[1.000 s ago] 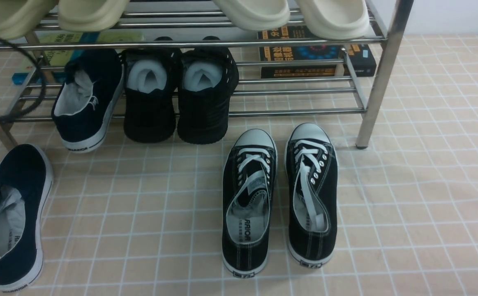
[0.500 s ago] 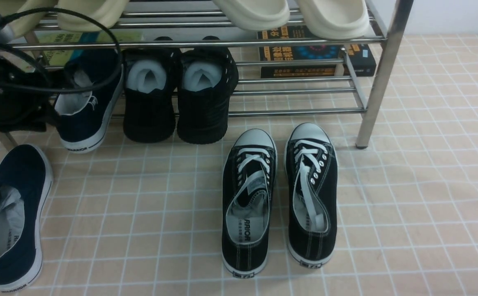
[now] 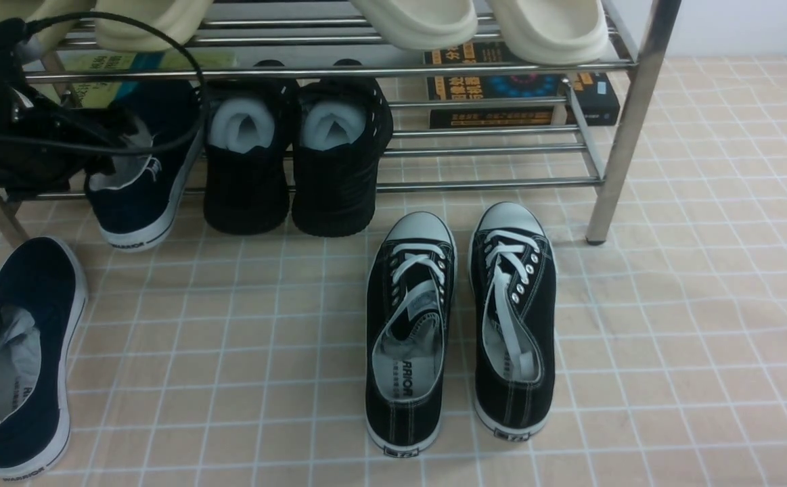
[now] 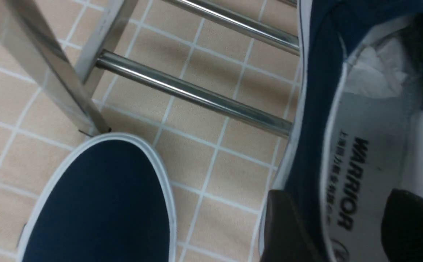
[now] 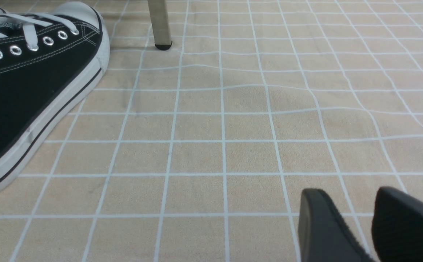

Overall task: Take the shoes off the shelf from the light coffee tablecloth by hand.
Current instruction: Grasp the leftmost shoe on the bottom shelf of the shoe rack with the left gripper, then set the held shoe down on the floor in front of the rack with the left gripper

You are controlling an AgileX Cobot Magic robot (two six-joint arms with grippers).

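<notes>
Front: navy canvas slip-on (image 3: 143,196) sits heel-out on the chrome shelf (image 3: 626,122), lower bars. Its mate (image 3: 24,352) lies on the gridded beige tablecloth (image 3: 670,338). The left arm (image 3: 7,135) hides the fingers.
Left wrist: left gripper (image 4: 340,196) spread, straddling the shelved shoe's side wall, not pinching it.
Right wrist: right gripper (image 5: 356,203) parted, empty, over wrinkled cloth.

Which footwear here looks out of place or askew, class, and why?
One navy shoe lies angled on the tablecloth; its mate tilts on the shelf, heel overhanging its front edge: a split pair.
</notes>
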